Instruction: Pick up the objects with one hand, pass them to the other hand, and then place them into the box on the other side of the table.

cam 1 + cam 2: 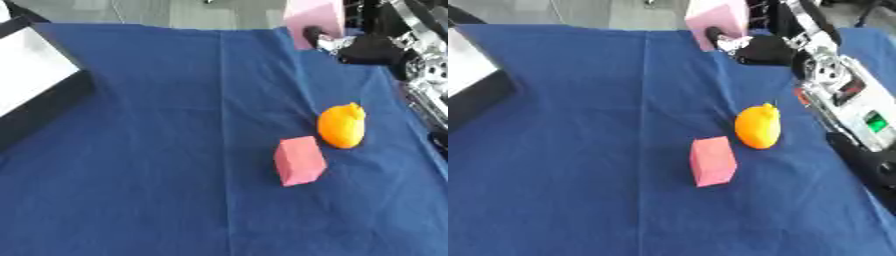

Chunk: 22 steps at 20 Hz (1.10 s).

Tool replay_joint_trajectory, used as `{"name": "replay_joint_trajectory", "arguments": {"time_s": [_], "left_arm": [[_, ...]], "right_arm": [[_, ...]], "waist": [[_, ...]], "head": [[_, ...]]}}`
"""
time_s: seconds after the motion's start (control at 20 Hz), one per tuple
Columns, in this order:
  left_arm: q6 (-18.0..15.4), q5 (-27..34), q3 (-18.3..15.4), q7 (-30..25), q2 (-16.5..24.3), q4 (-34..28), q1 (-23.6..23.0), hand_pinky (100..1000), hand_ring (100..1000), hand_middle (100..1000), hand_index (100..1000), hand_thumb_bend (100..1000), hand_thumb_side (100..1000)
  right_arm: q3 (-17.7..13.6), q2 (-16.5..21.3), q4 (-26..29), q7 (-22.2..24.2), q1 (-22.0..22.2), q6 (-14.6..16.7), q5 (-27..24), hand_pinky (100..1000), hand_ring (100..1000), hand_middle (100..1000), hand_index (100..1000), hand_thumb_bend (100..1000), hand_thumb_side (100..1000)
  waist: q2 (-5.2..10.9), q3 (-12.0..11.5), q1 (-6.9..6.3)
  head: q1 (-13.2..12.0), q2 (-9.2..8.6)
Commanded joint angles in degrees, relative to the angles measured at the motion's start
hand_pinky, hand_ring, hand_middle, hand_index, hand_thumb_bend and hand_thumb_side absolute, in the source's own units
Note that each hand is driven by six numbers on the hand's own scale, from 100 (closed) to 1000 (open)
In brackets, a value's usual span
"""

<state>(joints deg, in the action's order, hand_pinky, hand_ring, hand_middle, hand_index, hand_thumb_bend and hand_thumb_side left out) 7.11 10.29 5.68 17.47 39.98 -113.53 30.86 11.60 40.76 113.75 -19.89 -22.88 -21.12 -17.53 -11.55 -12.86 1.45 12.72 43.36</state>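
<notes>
My right hand (756, 49) is raised over the far right of the table, its fingers curled round the lower edge of a pale pink block (719, 19). An orange fruit (341, 126) lies on the blue cloth at the right. Just in front of it and to its left stands a darker pink cube (299, 161), apart from the hand. The box (51, 106), white inside with black walls, sits at the table's left edge. My left hand shows in neither view.
My right arm (843, 97), silver and black, runs along the table's right edge beside the fruit. Blue cloth (157, 165) covers the whole table. Grey floor lies beyond the far edge.
</notes>
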Motion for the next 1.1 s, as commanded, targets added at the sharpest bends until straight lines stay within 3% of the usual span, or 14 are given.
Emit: {"name": "replay_joint_trajectory", "arguments": {"time_s": [0.05,0.25,0.45,0.8,1.1], "left_arm": [[3.30,-2.16,0.98,-4.01,4.96,-1.06,3.17,921,828,799,813,100,616],[9.06,-4.26,2.72,-10.08,7.25,-1.06,6.74,921,835,805,826,100,608],[12.64,-6.29,4.71,-16.03,7.91,-1.06,9.90,917,840,813,835,100,607],[15.52,-13.36,10.00,-29.20,8.75,-1.06,15.82,915,866,836,866,100,538],[16.85,-18.40,13.38,-38.35,7.73,-1.06,19.55,915,869,840,874,100,543]], "right_arm": [[2.22,-1.44,0.84,-2.20,-1.42,-0.75,1.17,789,713,399,519,283,100],[5.56,-3.57,0.84,-4.23,-2.86,-0.67,2.41,787,711,400,520,280,100],[8.11,-5.17,0.84,-4.50,-4.38,-1.61,2.91,784,709,399,520,279,100],[11.34,-6.92,0.84,-7.01,-6.10,-3.00,2.68,779,705,400,520,275,100],[13.31,-7.43,0.84,-6.50,-7.36,-3.13,5.23,778,704,401,520,271,100]], "waist": [[2.07,-0.06,-1.02],[2.32,-0.11,-1.40],[2.38,-0.46,-1.78],[2.64,-1.22,-2.24],[2.76,-1.55,-2.50]], "head": [[-0.46,0.70],[-1.21,0.76],[-1.63,0.76],[-1.68,0.76],[-1.25,0.76]]}}
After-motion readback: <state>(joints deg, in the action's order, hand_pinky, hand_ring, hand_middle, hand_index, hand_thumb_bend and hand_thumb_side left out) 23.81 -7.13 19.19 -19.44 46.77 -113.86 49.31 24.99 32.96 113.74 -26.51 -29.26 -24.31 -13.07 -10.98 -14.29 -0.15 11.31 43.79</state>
